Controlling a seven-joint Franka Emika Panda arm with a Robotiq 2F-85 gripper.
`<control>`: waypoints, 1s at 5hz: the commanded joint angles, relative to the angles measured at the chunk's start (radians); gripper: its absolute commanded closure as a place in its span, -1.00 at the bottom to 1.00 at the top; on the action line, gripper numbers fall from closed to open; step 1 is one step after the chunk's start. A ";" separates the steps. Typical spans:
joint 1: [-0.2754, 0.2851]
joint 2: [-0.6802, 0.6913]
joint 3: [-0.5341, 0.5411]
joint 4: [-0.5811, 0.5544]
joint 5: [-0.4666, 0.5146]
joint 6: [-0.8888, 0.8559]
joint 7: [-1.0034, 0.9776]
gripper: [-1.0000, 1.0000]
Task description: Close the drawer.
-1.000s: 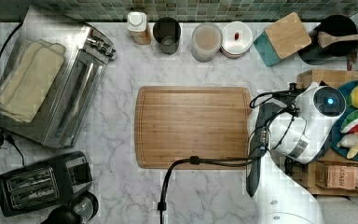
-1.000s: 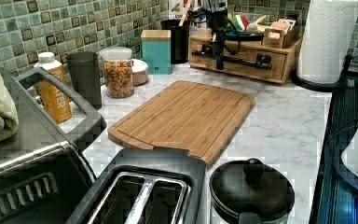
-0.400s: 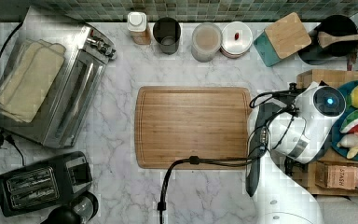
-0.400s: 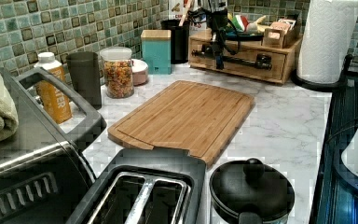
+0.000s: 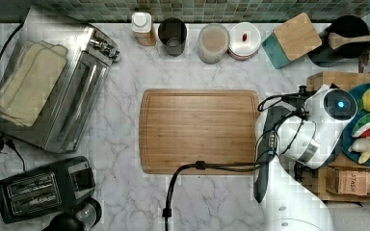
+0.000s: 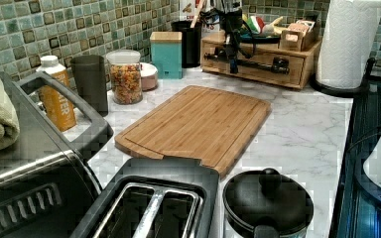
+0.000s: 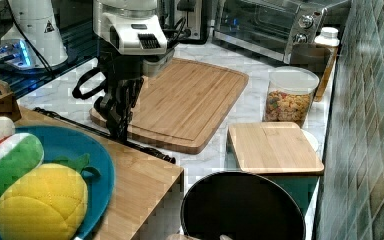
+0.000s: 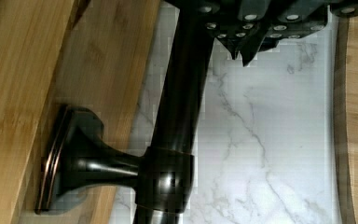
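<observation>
The drawer's light-wood front (image 6: 260, 70) sits in the wooden stand (image 5: 332, 79) at the top view's right and looks about flush with it in the left view. Its long black bar handle (image 5: 264, 159) (image 6: 253, 63) (image 8: 177, 116) runs along the front on flared mounts (image 8: 74, 158). My gripper (image 6: 233, 69) (image 7: 119, 131) (image 8: 242, 53) points down at the handle. Its fingertips are shut together right beside the bar, on the side away from the drawer front, with nothing between them.
A large cutting board (image 5: 200, 131) lies just in front of the stand, with a black cable (image 5: 212, 166) trailing over its edge. Jars and a teal box (image 5: 289, 41) line the tiled wall. A paper towel roll (image 6: 349, 44), toaster (image 5: 38, 192) and toaster oven (image 5: 53, 86) stand around.
</observation>
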 commanded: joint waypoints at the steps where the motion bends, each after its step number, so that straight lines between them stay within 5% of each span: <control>1: -0.111 -0.038 -0.195 0.168 -0.025 0.075 0.029 1.00; 5: -0.132 -0.042 -0.171 0.169 -0.039 0.075 0.038 1.00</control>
